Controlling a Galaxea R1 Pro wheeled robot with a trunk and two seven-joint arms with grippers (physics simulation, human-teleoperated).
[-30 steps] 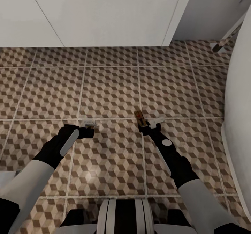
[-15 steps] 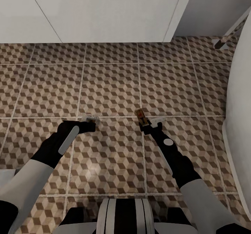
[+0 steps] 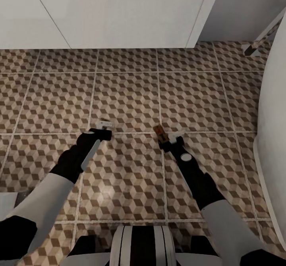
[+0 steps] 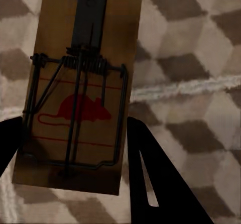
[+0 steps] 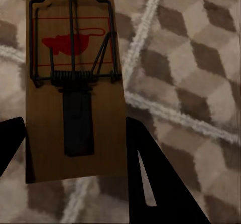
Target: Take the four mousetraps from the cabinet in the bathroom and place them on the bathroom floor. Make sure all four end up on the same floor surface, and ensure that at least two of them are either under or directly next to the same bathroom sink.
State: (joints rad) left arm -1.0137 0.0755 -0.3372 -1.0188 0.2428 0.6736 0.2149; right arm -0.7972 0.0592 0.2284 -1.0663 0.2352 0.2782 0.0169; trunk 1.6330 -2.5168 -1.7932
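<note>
Two mousetraps are in my grippers, low over the bathroom floor [image 3: 127,95] with its cube-pattern tiles. The left gripper [image 3: 103,130] is shut on one mousetrap [image 3: 105,124]. In the left wrist view this brown board [image 4: 85,43] with its wire spring and red mouse print sits between the dark fingers [image 4: 150,179]. The right gripper [image 3: 169,141] is shut on the other mousetrap [image 3: 159,131], whose board [image 5: 75,133] lies between that gripper's fingers [image 5: 145,174]. The sink's white flat-fronted vanity [image 3: 119,16] stands ahead, about two tiles beyond both grippers. The cabinet is in view.
The big white bathtub [image 3: 274,119] curves along the right side. A slanted pale leg with a dark foot [image 3: 258,39] stands at the far right beside the vanity. A white object [image 3: 8,200] shows at the lower left edge. Open tiles lie between grippers and vanity.
The left arm has reached forward and slightly right with its mousetrap, turning at the wrist. The right gripper has hardly moved. The view shifted slightly at first.
</note>
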